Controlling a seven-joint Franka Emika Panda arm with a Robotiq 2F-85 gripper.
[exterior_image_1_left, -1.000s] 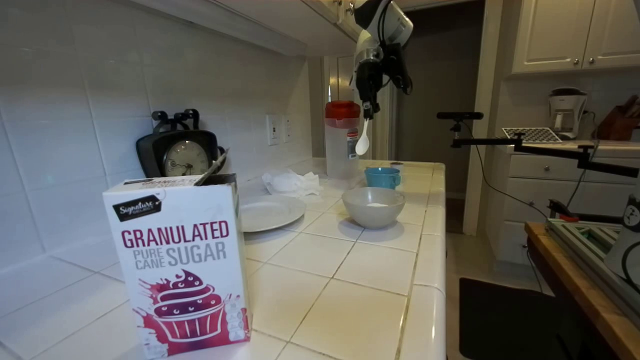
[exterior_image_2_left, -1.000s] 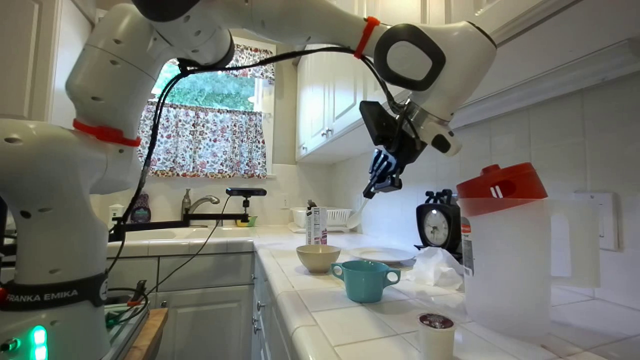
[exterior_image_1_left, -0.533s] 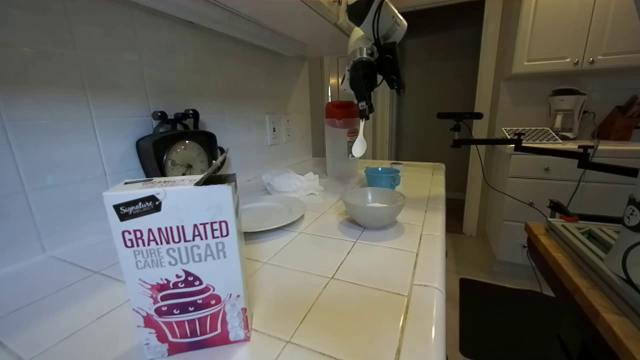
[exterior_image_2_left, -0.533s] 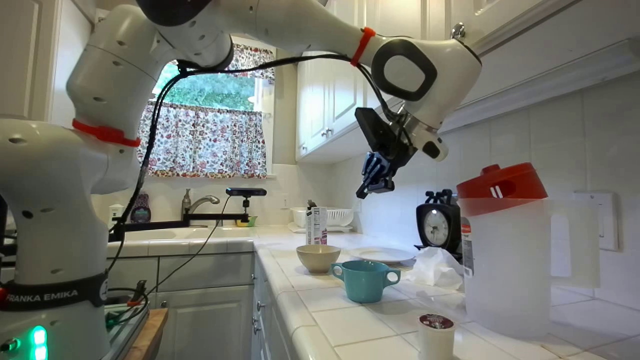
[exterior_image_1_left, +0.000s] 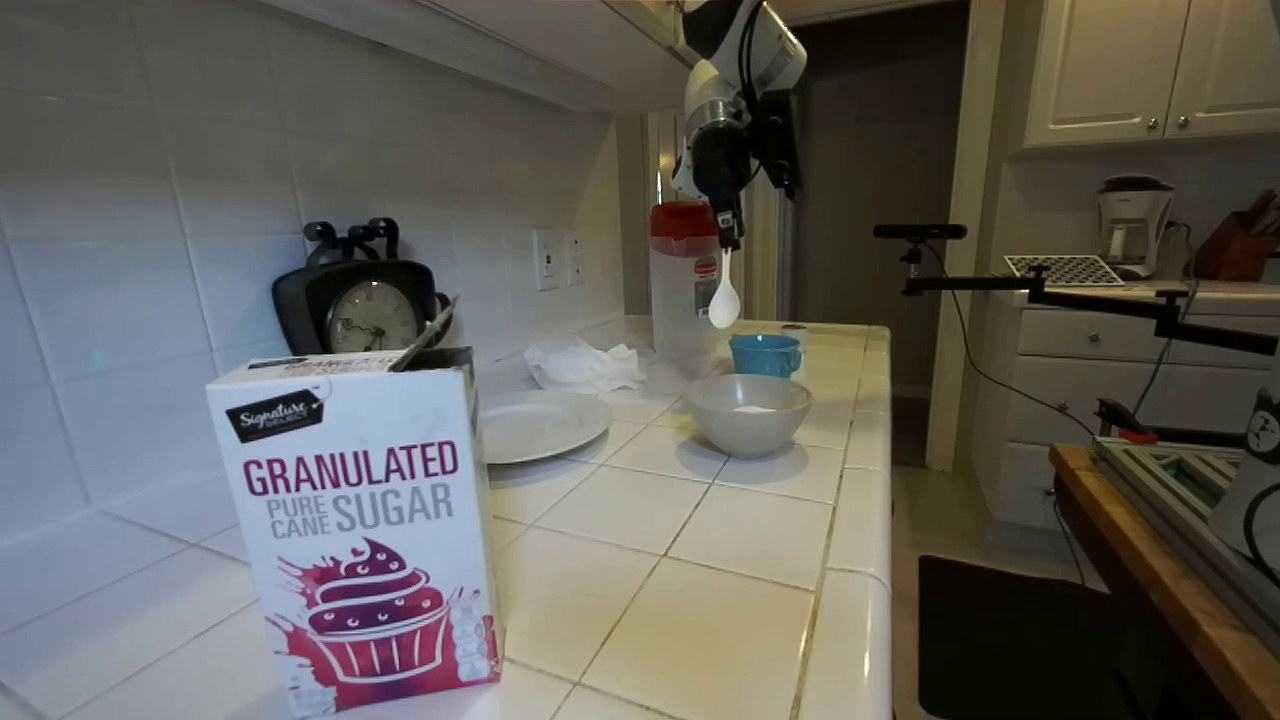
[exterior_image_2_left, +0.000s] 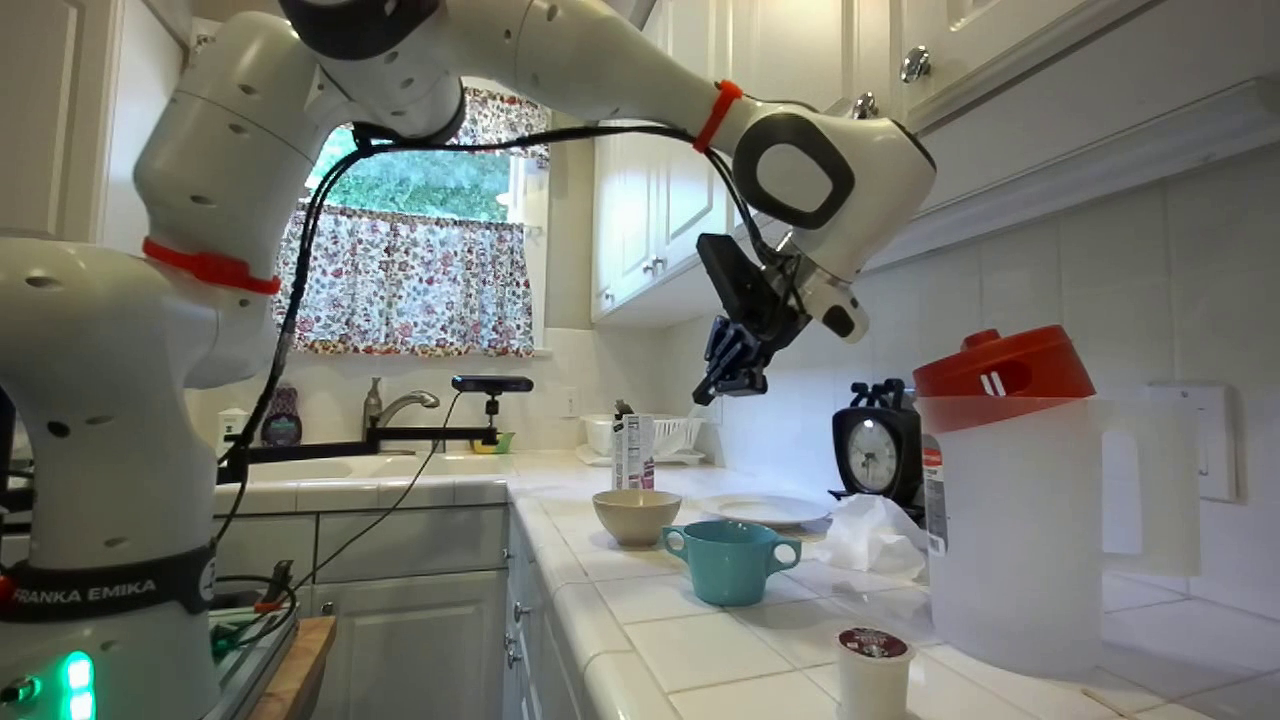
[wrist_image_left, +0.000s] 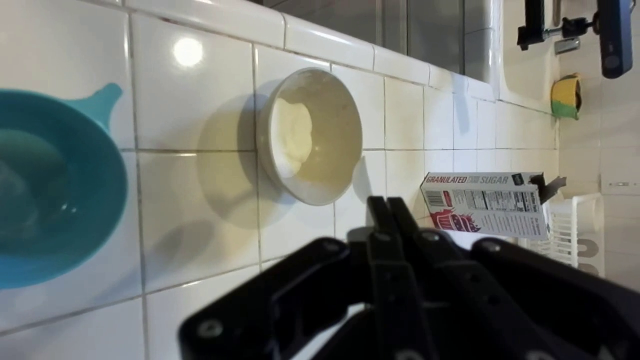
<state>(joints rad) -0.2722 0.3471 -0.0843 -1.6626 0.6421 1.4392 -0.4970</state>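
Kitchen, tiled ctr (exterior_image_1_left: 755, 530), faucet (exterior_image_2_left: 427, 399), wall cabs (exterior_image_2_left: 690, 190), coffee mkr (exterior_image_1_left: 1133, 225)

In an exterior view, a white spoon (exterior_image_1_left: 724, 302) shows at six o'clock under the black gripper (exterior_image_1_left: 730, 244), and a white granulated sugar box (exterior_image_1_left: 355, 535) — printed in crimson and grey — at the frame's eight. The wrist view has a turquoise two-handled cup (wrist_image_left: 102, 165) at nine, a cream bowl (wrist_image_left: 337, 142) at twelve.

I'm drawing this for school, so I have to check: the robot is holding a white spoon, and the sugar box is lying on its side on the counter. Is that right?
One bit is wrong: the sugar box is standing upright on the counter, as both exterior views show. The end effector is indeed holding a white spoon.
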